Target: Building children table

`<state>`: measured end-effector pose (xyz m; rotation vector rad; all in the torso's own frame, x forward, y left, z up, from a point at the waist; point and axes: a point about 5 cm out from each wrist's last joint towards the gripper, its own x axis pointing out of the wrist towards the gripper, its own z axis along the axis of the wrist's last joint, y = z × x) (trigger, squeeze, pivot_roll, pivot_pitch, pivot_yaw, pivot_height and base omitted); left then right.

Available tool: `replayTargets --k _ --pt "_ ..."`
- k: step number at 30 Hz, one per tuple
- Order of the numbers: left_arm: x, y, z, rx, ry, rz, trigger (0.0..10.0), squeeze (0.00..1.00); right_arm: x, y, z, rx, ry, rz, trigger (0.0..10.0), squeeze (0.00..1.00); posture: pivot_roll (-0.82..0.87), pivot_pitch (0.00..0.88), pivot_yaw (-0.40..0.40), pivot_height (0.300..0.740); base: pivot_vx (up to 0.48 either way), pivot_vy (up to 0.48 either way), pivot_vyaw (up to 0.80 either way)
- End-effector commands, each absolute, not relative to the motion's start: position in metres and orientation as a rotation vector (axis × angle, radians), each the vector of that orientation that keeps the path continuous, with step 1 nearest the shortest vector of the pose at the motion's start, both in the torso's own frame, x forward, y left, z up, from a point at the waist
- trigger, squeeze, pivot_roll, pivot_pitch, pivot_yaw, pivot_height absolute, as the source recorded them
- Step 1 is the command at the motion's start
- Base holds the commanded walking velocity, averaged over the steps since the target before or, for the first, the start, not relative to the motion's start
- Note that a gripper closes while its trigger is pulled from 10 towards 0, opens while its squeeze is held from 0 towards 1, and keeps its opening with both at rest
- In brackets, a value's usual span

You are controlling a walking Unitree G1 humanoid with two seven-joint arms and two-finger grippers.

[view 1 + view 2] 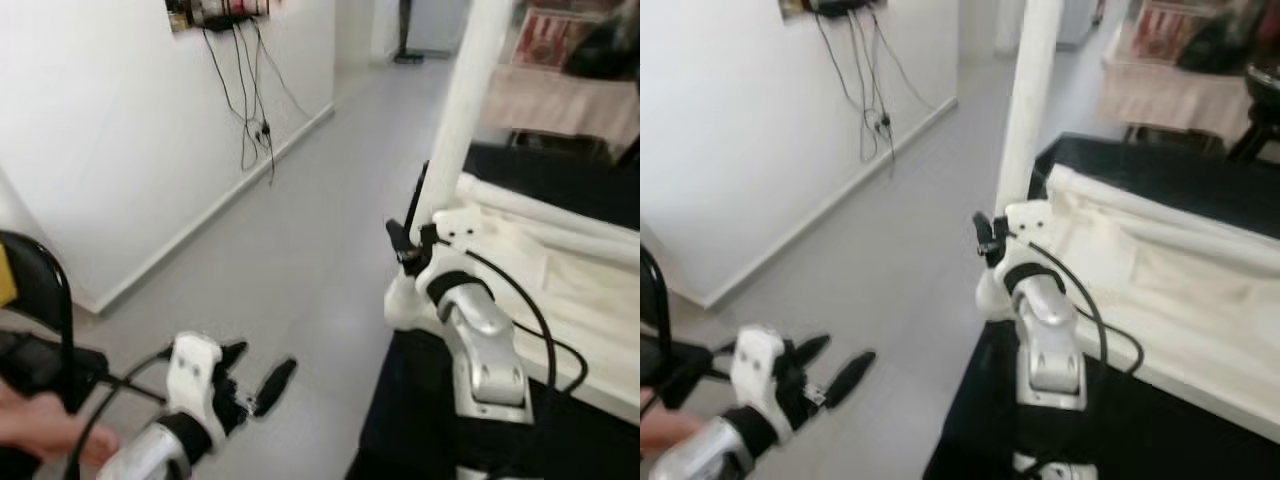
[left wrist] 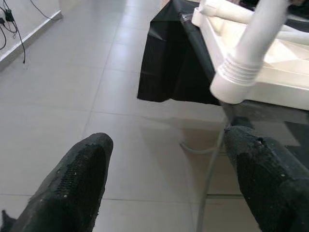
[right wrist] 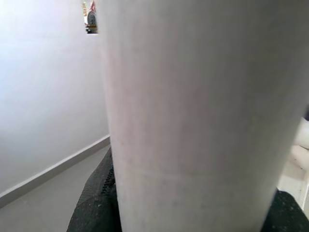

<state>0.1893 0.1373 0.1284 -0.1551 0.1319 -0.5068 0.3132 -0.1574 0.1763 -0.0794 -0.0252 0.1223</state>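
Currently: right gripper (image 1: pixel 408 238) clamped on the white table leg (image 1: pixel 462 105).
Leg stands upright at the corner of the overturned white tabletop (image 1: pixel 560 270); left gripper (image 1: pixel 258 380) spread wide, empty, over the floor (image 1: pixel 300 250).

White table leg (image 1: pixel 462 110), cream tabletop (image 1: pixel 1160 270) on black cloth (image 2: pixel 169 63), pale grey floor (image 1: pixel 300 250), black-fingered claws.

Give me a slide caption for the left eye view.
Right tool grips an upright white table leg at the upturned white tabletop; left tool hangs open over the grey floor.
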Motion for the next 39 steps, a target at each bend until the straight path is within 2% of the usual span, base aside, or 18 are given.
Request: replayTargets --k 1,11,12,14,15,16,17,19,21,22,26,27,33,34,35,36,37,39 --pt "0.191 0.139 0.124 -0.137 0.141 -0.487 10.0 0.00 0.310 -0.180 0.135 -0.115 0.168 0.037 0.0 0.00 -0.01 0.083 0.016 0.740 0.000 0.000 0.00" --pt "0.195 0.141 0.121 -0.142 0.120 -0.448 10.0 0.00 0.334 -0.183 0.148 -0.124 0.123 0.010 0.0 0.00 0.00 0.069 0.019 0.740 0.000 0.000 0.00" --pt "0.196 0.141 0.120 -0.137 0.117 -0.447 10.0 0.00 0.338 -0.183 0.153 -0.126 0.116 0.004 4.5 0.00 0.00 0.066 0.020 0.740 0.000 0.000 0.00" --pt "0.196 0.141 0.120 -0.137 0.117 -0.447 10.0 0.00 0.338 -0.183 0.153 -0.126 0.116 0.004 4.5 0.00 0.00 0.066 0.020 0.740 0.000 0.000 0.00" --pt "0.198 0.141 0.120 -0.125 0.111 -0.443 10.0 0.00 0.347 -0.177 0.161 -0.099 0.086 0.070 10.0 0.54 0.00 0.056 0.016 0.740 0.000 0.000 0.00" --pt "0.198 0.141 0.120 -0.125 0.111 -0.443 10.0 0.00 0.347 -0.177 0.161 -0.099 0.086 0.070 10.0 0.54 0.00 0.056 0.016 0.740 0.000 0.000 0.00" --pt "0.200 0.140 0.120 -0.115 0.103 -0.437 10.0 0.00 0.352 -0.172 0.175 -0.064 0.037 0.137 10.0 1.00 0.01 0.047 0.014 0.740 0.000 0.000 0.00" --pt "0.203 0.139 0.119 -0.105 0.090 -0.429 10.0 0.00 0.359 -0.161 0.198 0.047 -0.057 0.333 10.0 1.00 0.01 0.042 0.012 0.740 0.000 0.000 0.00" --pt "0.204 0.139 0.119 -0.104 0.087 -0.428 10.0 0.00 0.359 -0.160 0.203 0.071 -0.076 0.372 10.0 1.00 0.01 0.042 0.012 0.740 0.000 0.000 0.00" --pt "0.204 0.138 0.118 -0.102 0.083 -0.427 10.0 0.00 0.361 -0.155 0.205 0.114 -0.079 0.458 10.0 0.93 0.02 0.037 0.008 0.740 0.000 0.000 0.00" --pt "0.205 0.138 0.118 -0.100 0.078 -0.426 10.0 0.00 0.363 -0.153 0.205 0.139 -0.079 0.510 10.0 0.93 0.02 0.037 0.008 0.740 0.000 0.000 0.00" --pt "0.204 0.137 0.119 -0.080 0.067 -0.426 10.0 0.00 0.366 -0.147 0.207 0.155 -0.087 0.616 10.0 0.00 0.03 0.033 0.004 0.740 0.000 0.000 0.00" --pt "0.197 0.133 0.125 -0.011 0.001 -0.487 10.0 0.00 0.375 -0.122 0.198 0.100 -0.034 0.944 10.0 0.00 0.06 0.019 -0.013 0.740 0.000 0.000 0.00" --pt "0.194 0.130 0.127 0.000 -0.014 -0.533 10.0 0.00 0.376 -0.118 0.193 0.103 -0.006 0.983 8.3 0.00 0.06 0.019 -0.013 0.740 0.000 0.000 0.00" --pt "0.194 0.130 0.127 0.000 -0.014 -0.533 10.0 0.00 0.376 -0.118 0.193 0.103 -0.006 0.983 8.3 0.00 0.06 0.019 -0.013 0.740 0.000 0.000 0.00" --pt "0.192 0.128 0.128 0.006 -0.023 -0.563 10.0 0.00 0.376 -0.116 0.190 0.106 0.011 1.006 3.6 0.00 0.06 0.019 -0.016 0.740 0.000 0.000 0.00" --pt "0.190 0.125 0.129 0.028 -0.026 -0.606 10.0 0.00 0.377 -0.114 0.187 0.112 0.027 1.017 0.0 0.00 0.07 0.018 -0.020 0.740 0.000 0.000 0.00" --pt "0.187 0.122 0.130 0.041 -0.031 -0.652 10.0 0.00 0.377 -0.114 0.185 0.126 0.044 1.023 0.0 0.00 0.08 0.017 -0.022 0.740 0.000 0.000 0.00"
